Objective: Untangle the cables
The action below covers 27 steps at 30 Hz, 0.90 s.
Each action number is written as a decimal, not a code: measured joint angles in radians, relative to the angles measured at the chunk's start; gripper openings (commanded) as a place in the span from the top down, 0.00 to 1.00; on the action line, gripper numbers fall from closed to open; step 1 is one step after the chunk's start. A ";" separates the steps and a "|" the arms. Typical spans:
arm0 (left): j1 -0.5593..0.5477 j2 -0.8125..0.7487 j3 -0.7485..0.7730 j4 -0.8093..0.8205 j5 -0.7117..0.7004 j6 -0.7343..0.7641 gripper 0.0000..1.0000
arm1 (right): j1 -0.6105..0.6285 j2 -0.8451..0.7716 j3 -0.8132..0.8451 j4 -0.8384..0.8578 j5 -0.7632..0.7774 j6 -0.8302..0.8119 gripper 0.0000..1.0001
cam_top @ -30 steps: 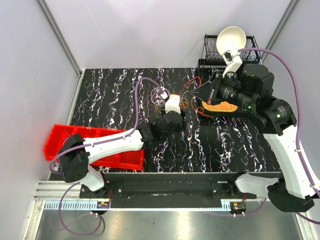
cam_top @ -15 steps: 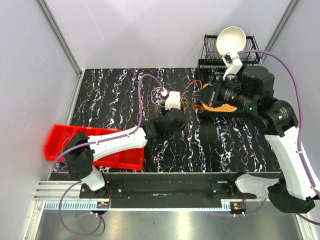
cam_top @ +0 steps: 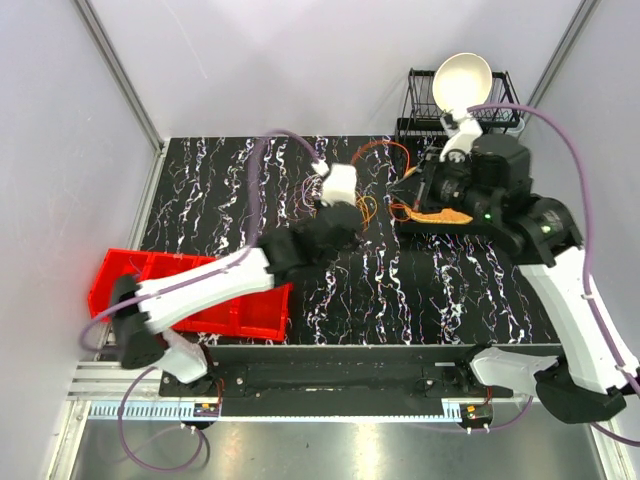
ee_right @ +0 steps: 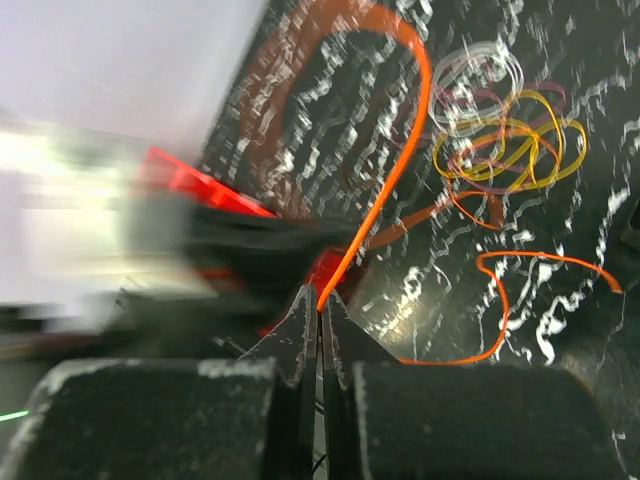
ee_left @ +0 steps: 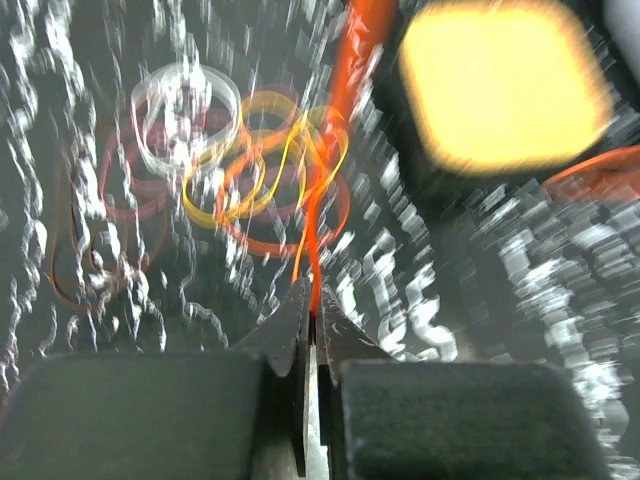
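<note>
The cables (cam_top: 365,207) lie as a small tangle of thin yellow, orange and pale loops on the black marbled table (cam_top: 220,190). In the left wrist view the tangle (ee_left: 260,170) sits just beyond my left gripper (ee_left: 313,300), which is shut on an orange cable (ee_left: 335,110) rising from it. My right gripper (ee_right: 322,298) is shut on an orange cable (ee_right: 405,150) that arcs up and over. From above, that orange arc (cam_top: 385,146) spans between the left gripper (cam_top: 350,168) and the right gripper (cam_top: 412,180). A second orange loop (ee_right: 520,300) lies loose on the table.
A red bin (cam_top: 190,290) sits at the table's front left, under the left arm. A black wire rack (cam_top: 500,95) holding a white bowl (cam_top: 462,82) stands at the back right. A flat yellow-orange object (cam_top: 440,213) lies below the right wrist.
My left gripper has shut on an orange cable and lifted away from the tangle towards the far side. The right gripper stayed shut and moved slightly down.
</note>
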 measured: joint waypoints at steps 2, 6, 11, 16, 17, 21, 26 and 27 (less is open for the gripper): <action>-0.002 -0.075 0.077 -0.046 0.007 0.028 1.00 | 0.000 0.023 -0.042 0.011 0.010 0.003 1.00; -0.002 -0.272 0.278 -0.057 0.039 0.107 1.00 | 0.000 0.113 -0.114 0.053 -0.007 0.028 1.00; -0.005 -0.429 0.414 -0.104 0.109 0.196 1.00 | 0.031 0.180 -0.219 0.253 -0.194 0.093 0.99; -0.003 -0.438 0.416 -0.098 0.114 0.239 1.00 | 0.045 0.192 -0.288 0.344 -0.291 0.127 0.47; -0.003 -0.442 0.401 -0.090 0.109 0.244 1.00 | 0.046 0.200 -0.296 0.346 -0.300 0.132 0.42; -0.003 -0.482 0.335 -0.087 0.066 0.263 1.00 | 0.050 0.217 -0.324 0.348 -0.314 0.135 0.32; -0.003 -0.545 0.315 -0.080 -0.044 0.312 1.00 | 0.051 0.206 -0.342 0.351 -0.308 0.137 0.30; -0.003 -0.556 0.315 -0.079 -0.061 0.322 1.00 | 0.051 0.201 -0.346 0.351 -0.305 0.137 0.30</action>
